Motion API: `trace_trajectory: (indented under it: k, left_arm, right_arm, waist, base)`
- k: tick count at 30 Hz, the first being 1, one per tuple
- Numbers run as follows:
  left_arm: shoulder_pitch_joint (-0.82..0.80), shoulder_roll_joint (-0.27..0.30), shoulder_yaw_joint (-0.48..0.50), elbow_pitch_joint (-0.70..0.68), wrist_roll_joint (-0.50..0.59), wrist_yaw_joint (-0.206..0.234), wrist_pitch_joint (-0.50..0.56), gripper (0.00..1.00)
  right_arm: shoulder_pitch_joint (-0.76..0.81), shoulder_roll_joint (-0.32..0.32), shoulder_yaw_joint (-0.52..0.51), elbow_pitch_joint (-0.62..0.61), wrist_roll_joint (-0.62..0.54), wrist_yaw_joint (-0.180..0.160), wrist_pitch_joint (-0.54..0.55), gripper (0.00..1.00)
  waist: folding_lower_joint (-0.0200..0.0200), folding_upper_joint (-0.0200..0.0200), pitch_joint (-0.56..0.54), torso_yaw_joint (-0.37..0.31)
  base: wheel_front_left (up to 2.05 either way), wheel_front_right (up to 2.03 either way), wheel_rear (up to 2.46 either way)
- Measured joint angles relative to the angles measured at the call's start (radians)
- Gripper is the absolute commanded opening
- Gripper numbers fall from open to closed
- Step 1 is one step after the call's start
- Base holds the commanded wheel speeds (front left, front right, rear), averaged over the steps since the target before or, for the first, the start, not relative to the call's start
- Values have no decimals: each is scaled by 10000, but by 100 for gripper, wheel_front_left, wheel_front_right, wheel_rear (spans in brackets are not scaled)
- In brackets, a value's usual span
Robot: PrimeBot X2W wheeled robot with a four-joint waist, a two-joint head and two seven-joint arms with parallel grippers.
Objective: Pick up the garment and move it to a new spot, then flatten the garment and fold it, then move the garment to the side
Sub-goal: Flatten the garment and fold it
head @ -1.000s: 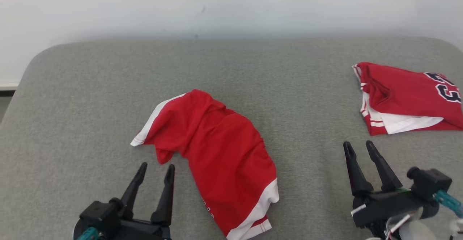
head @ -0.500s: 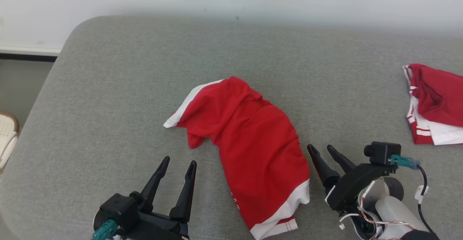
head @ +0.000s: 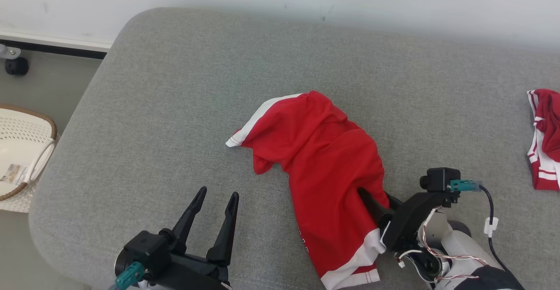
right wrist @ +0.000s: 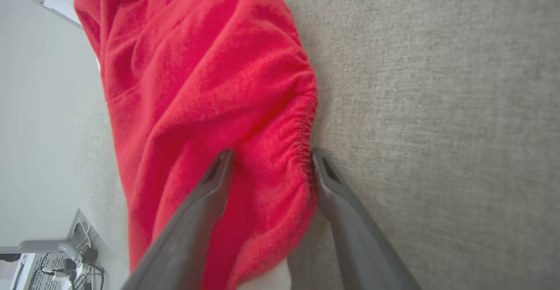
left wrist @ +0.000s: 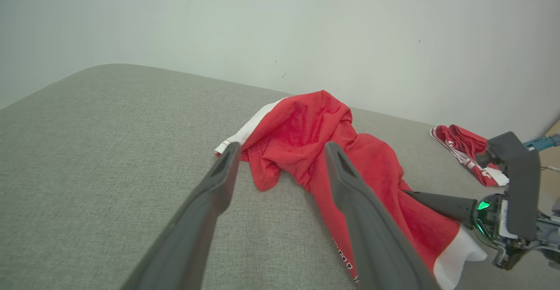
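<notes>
Item: right gripper (right wrist: 271, 153), fingers spread astride the gathered hem of the crumpled red-and-white garment (right wrist: 197, 62).
One finger is laid on cloth, the other on grey woven cushion (right wrist: 437, 106) just outside; a deeper bite is advised before closing. Beyond, the left gripper (head: 218, 191) is held spread, empty.

Head high, wrists low, common garment (head: 323, 158)

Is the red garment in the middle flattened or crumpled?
Crumpled: the red garment lies bunched, with folds and wrinkles across its fabric.
</notes>
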Motion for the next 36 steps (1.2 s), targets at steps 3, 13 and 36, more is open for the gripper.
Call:
trace_trajectory:
  k: [3, 13, 36]
  left_arm:
    - [39, -8, 13, 6, 63, -23, 0, 100]
    - [54, -81, -113, 107, 138, -416, 0, 100]
    - [-720, -974, -2339, 2174, -288, -1068, 1494, 100]
  right_arm:
    - [-225, 96, 27, 2, 169, -2, -146, 0]
    - [-996, 104, -38, -441, 374, 0, -1392, 0]
    - [-1124, -543, -709, -757, 867, 0, -4004, 0]
  waist:
    - [0, 0, -23, -27]
    - [0, 0, -90, -432]
    - [0, 0, 66, -1845]
  base:
    - [0, 0, 0]
    - [0, 0, 0]
    - [0, 0, 0]
